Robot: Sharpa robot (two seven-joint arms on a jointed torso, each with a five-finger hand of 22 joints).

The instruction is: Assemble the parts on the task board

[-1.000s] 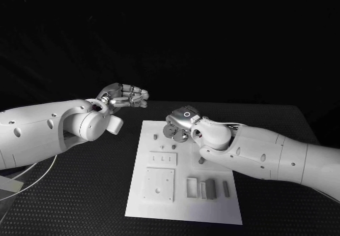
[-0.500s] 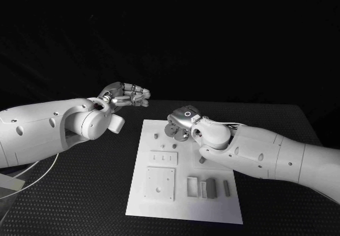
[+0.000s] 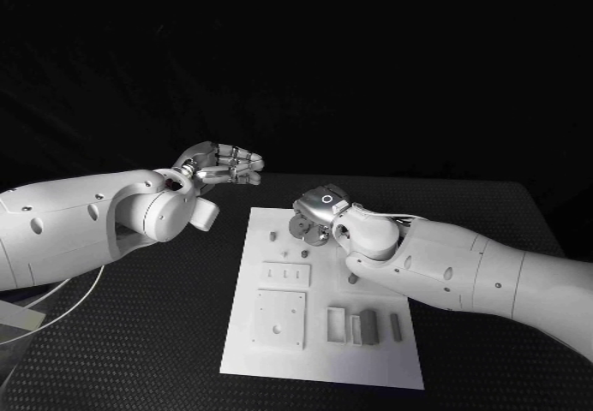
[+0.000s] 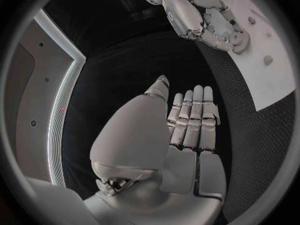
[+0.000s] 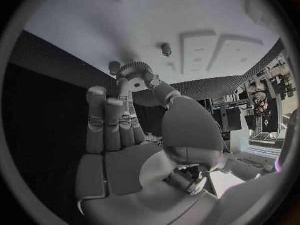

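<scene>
Pinching one toothed gear (image 3: 298, 229) over the far end of the white task board (image 3: 315, 355), the right hand (image 3: 316, 214) hangs low; the left hand (image 3: 223, 164), fingers curled on nothing, hovers above the bench (image 3: 148, 342).

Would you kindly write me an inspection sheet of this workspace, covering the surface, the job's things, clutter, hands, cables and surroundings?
Surface: black table, textured mat.
Job's things: white task board in the middle; raised plates and small grey parts lie on it; a toothed gear is pinched at the right hand's fingertips above the board's far end.
Clutter: a pale flat object near the table's left edge.
Hands: left hand raised beyond the board's far left corner, fingers curled in, holding nothing; right hand holds the gear.
Cables: a white cable runs under the left arm.
Surroundings: dark backdrop beyond the table.
</scene>
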